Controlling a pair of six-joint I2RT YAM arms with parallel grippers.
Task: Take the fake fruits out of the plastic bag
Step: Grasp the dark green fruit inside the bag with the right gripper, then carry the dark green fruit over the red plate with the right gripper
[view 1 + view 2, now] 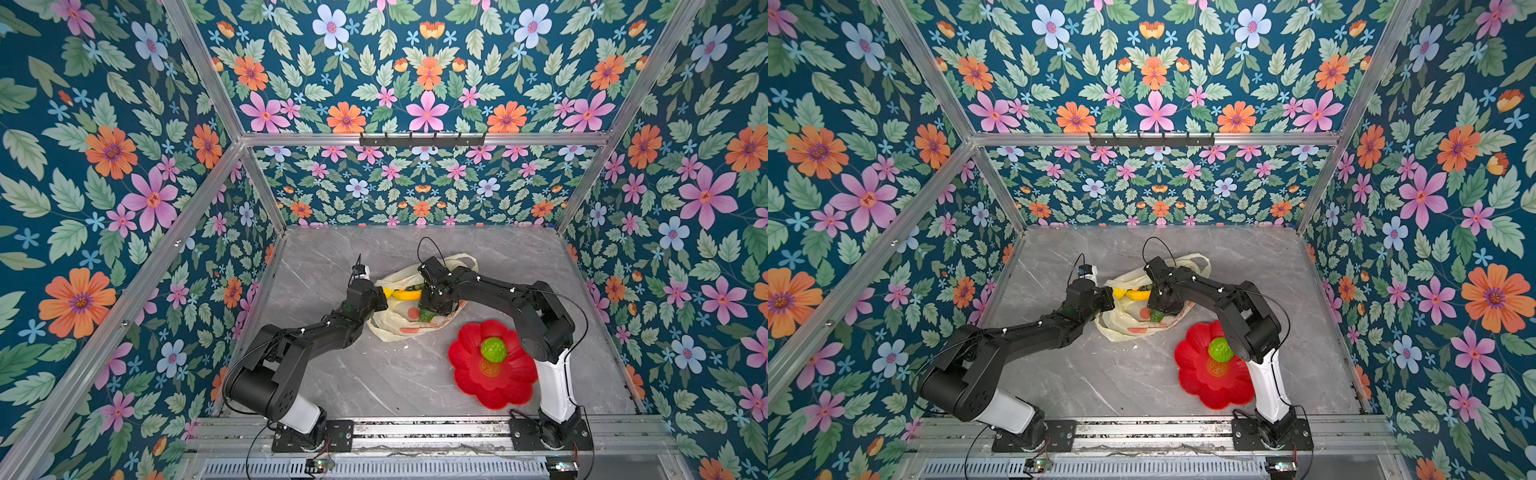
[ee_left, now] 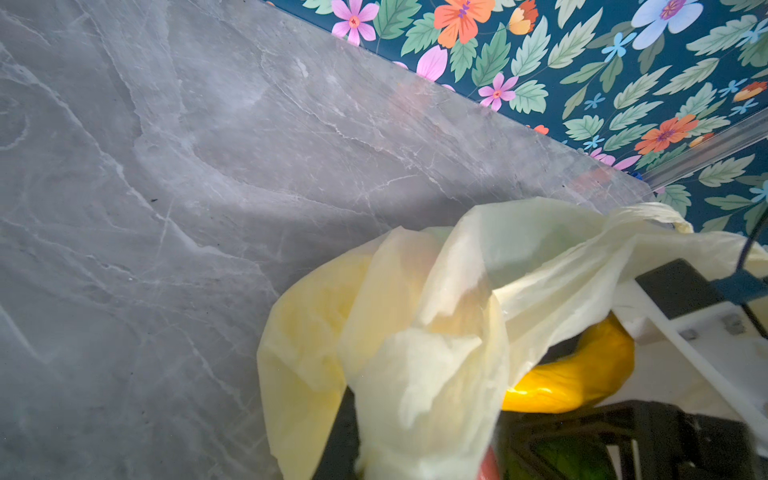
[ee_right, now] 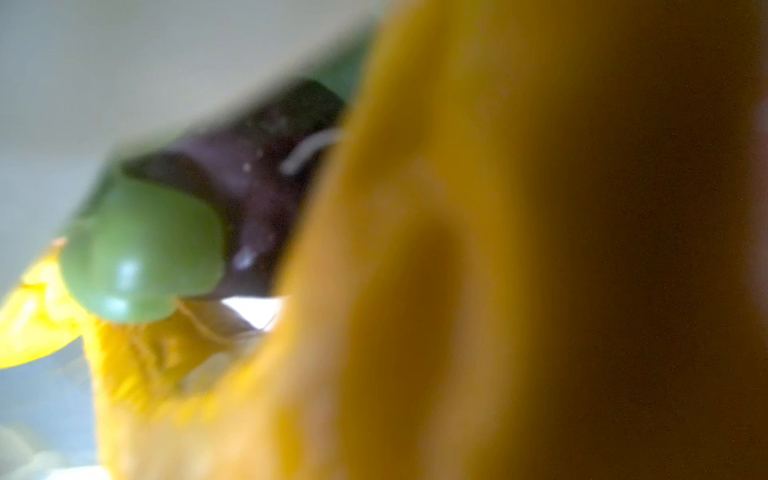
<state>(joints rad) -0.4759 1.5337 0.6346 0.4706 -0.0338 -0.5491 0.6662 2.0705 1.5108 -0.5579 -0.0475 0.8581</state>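
Note:
In both top views the pale-yellow plastic bag (image 1: 390, 326) (image 1: 1119, 328) lies mid-table with its mouth held up. My left gripper (image 1: 384, 296) (image 1: 1111, 297) is shut on the bag's left rim, and the film (image 2: 415, 332) bunches between its dark fingers (image 2: 343, 440). My right gripper (image 1: 433, 307) (image 1: 1163, 306) points down inside the bag and its fingertips are hidden. A yellow banana (image 1: 405, 294) (image 2: 573, 374) lies in the mouth. It fills the right wrist view as a blur (image 3: 415, 291), beside a green grape (image 3: 141, 249) and a dark purple fruit (image 3: 257, 187). A lime-green bumpy fruit (image 1: 493, 349) (image 1: 1221, 350) sits outside the bag.
A red flower-shaped dish (image 1: 490, 390) (image 1: 1208, 392) at the front right holds the bumpy fruit, close to my right arm's base. Flowered walls close in the grey marble table (image 1: 353, 374) on three sides. A metal rail (image 1: 415, 428) runs along the front.

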